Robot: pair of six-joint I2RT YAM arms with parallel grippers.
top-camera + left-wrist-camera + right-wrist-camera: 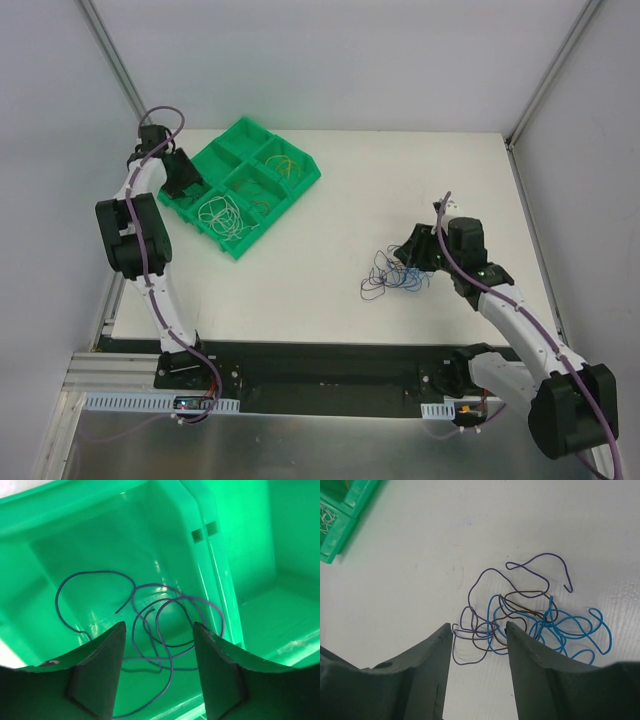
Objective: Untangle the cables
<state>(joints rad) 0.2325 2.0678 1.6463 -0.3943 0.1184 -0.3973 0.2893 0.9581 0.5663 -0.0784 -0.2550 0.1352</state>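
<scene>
The cables show in two places. A small tangle [395,277] of purple, brown and blue wires lies on the white table; in the right wrist view the tangle [540,617] spreads just ahead of my right gripper [479,627]. That gripper is open, its tips on either side of the purple loops, gripping nothing. My left gripper [159,630] is open above a compartment of the green tray [215,570]. A loose purple wire [165,611] lies coiled on the compartment floor between and beyond its fingers. From above, the left gripper [183,178] hangs over the tray's left side.
The green tray [300,187] sits at the back left of the table, with white wire loops [222,212] and yellowish loops [285,162] in other compartments. A corner of the tray [340,510] shows at the top left of the right wrist view. Walls enclose the table.
</scene>
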